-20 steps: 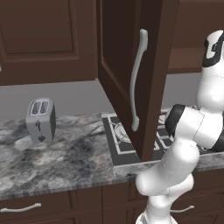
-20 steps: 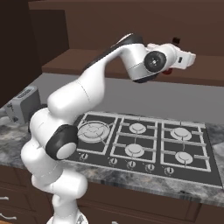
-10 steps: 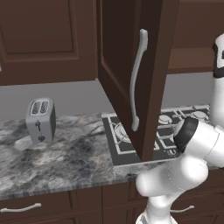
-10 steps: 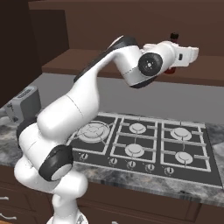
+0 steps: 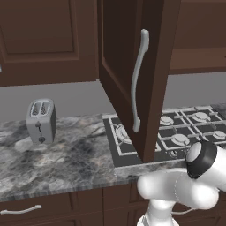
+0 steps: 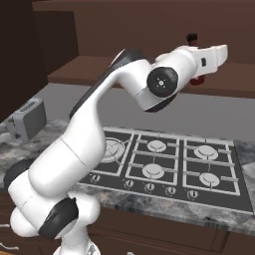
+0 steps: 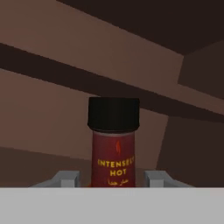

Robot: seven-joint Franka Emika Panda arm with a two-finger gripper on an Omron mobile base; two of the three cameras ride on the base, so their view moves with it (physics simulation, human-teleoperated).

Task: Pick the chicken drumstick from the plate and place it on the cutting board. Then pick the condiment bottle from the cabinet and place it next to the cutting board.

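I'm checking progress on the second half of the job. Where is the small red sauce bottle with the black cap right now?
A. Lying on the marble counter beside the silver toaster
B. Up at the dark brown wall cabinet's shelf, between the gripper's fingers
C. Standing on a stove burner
B: the hand view shows the small red sauce bottle with the black cap upright between the two grey fingers, and the right base view shows it at the dark brown cabinet shelf.

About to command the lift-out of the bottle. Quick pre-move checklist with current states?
1. Cabinet door swung open: ok.
2. Condiment bottle upright, cap on: ok.
3. Bottle centred between the hand's fingers: ok.
4. Fingers pressed firmly on the bottle: cannot tell, the contact is cut off at the hand view's lower edge.
5. Hand at shelf height beside the bottle, seen from the right base view: ok.
6. Stove below bare for the descent: ok.
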